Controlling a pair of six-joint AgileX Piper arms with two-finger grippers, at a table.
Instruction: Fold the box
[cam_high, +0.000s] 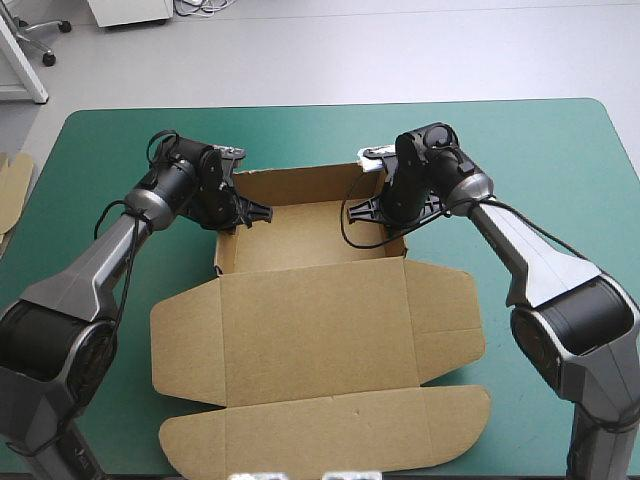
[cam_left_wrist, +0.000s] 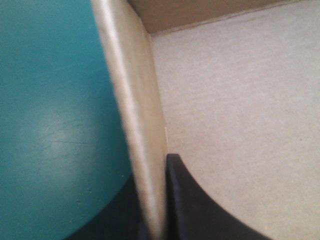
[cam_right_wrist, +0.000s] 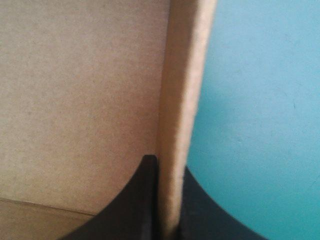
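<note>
Cardboard, brown and cut to shape, sits near the middle of the table (cam_high: 120, 150) as a half-made box (cam_high: 300, 300). It has a shallow tray (cam_high: 300, 235) with raised walls at the far end, opening upward, and the lid (cam_high: 320, 340) and its flaps lie flat toward the near edge. Its long axis runs from the far edge to the near edge, turned only slightly off square, with the lid end pointing back at the robot. The left gripper (cam_high: 240, 215) is clamped on the tray's left wall (cam_left_wrist: 135, 110), one black finger (cam_left_wrist: 190, 200) inside and the other outside. The right gripper (cam_right_wrist: 167, 172) pinches the right wall (cam_right_wrist: 182, 90) the same way. The step in hand looks like standing these side walls upright and locking them. To do it well, I judge that both pinches should work together with even pressure, so the tray neither skews nor slides. Each wall should be brought square to the tray's bottom and pressed down along its fold until it seats, without any upward pull that would lift the light board. An edge of spare board (cam_high: 12, 185) shows at the table's left edge.
</note>
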